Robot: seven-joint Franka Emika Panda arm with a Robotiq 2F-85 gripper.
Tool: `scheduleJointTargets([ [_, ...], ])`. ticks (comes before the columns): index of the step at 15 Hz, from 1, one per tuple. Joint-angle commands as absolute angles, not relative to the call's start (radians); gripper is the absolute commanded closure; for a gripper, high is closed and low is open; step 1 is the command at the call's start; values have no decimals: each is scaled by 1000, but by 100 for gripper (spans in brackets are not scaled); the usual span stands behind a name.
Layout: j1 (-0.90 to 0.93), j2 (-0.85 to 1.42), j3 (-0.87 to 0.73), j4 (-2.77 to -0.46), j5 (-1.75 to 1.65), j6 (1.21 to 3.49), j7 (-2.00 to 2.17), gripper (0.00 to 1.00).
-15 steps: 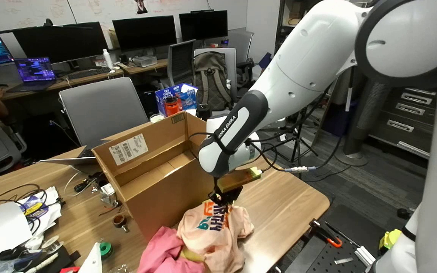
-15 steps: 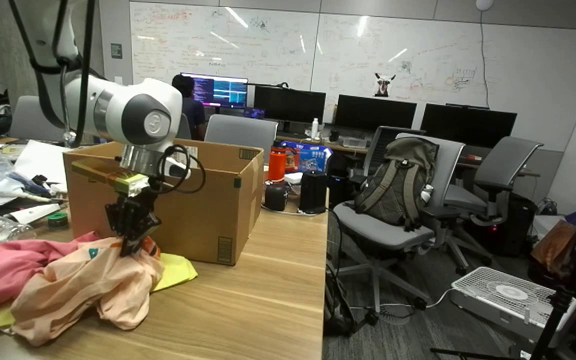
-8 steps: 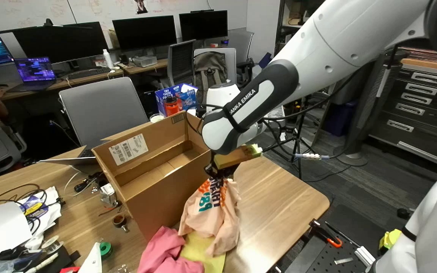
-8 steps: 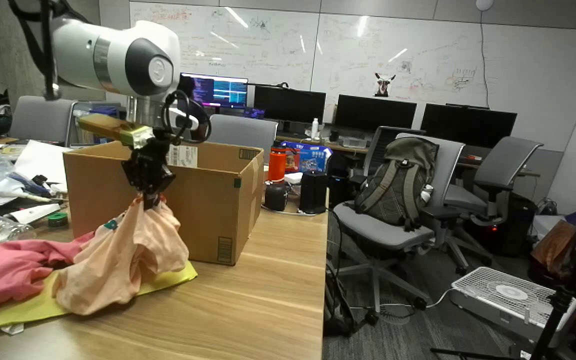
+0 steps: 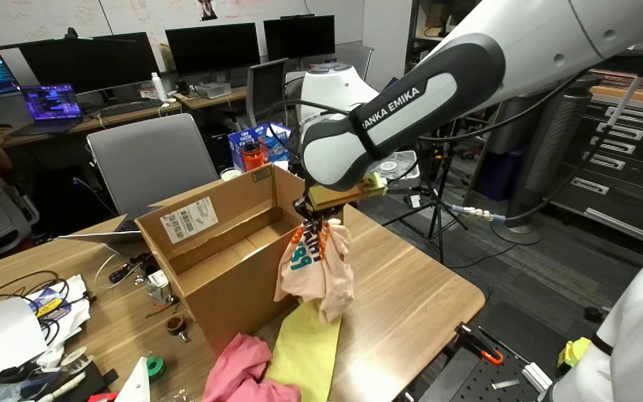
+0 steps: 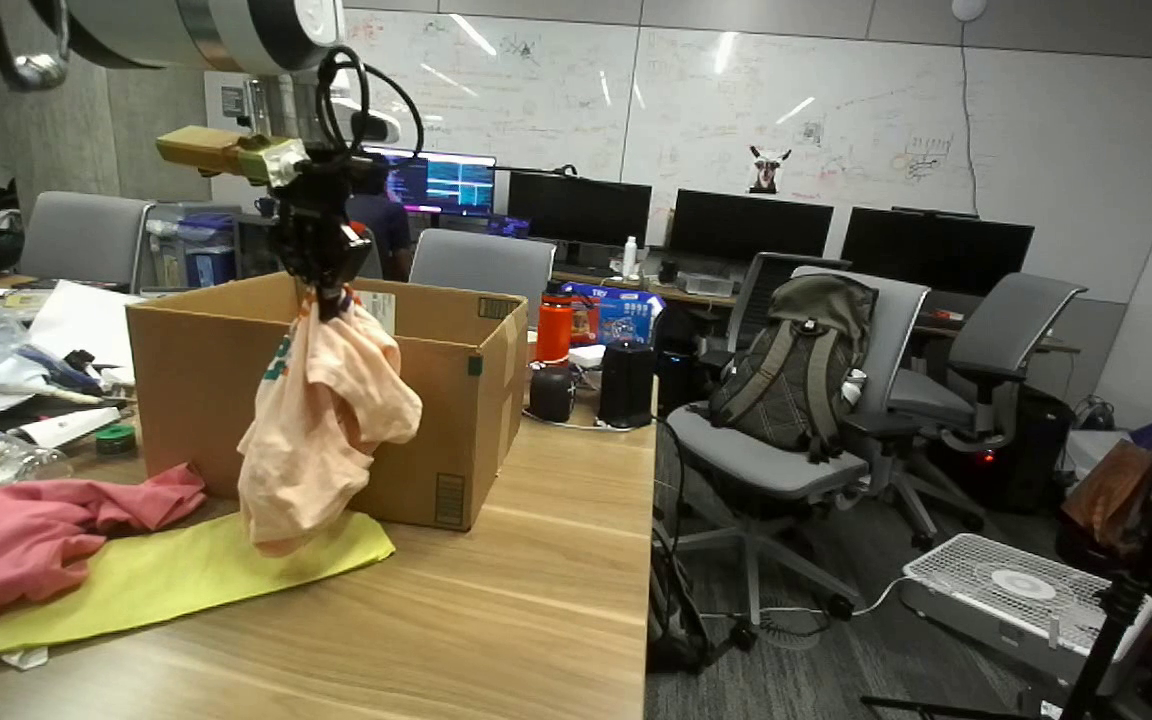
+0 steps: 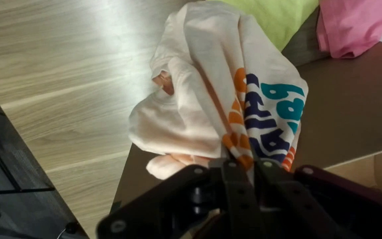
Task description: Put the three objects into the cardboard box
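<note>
1. Nearest, in an exterior view, the pink cloth (image 6: 26, 530) lies rumpled on the table (image 6: 516, 600) — partly over the yellow cloth (image 6: 176, 570).
2. Just beyond, the gripper (image 6: 334, 300) has its fingers closed on a gathered fold of the peach cloth (image 6: 311, 440); the rest hangs down, and whether its lower end touches the yellow cloth I can't tell.
3. Behind stands the cardboard box (image 6: 451, 415) — the peach cloth is outside, beside its long wall.
4. Past that, an orange bottle (image 6: 554, 330).
5. Farthest, a whiteboard (image 6: 496, 100).

Brown corrugated cardboard box (image 5: 243, 304): open above; walls obstruct sideways.
Wood-grain surface (image 6: 546, 610): free at one end, cluttered opposite.
</note>
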State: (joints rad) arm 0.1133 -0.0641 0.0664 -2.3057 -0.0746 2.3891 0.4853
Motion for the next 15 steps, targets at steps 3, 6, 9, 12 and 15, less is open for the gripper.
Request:
scheduleJointTargets([
  [3,88,-98,94,-2246,-155,2385,555,99],
  [6,82,-102,97,-2185,-190,2379,570,99],
  [9,75,-115,99,-2105,-236,2377,584,99],
  [12,68,-118,104,-2018,-268,2380,595,99],
  [15,63,-115,110,-1950,-292,2384,604,99],
])
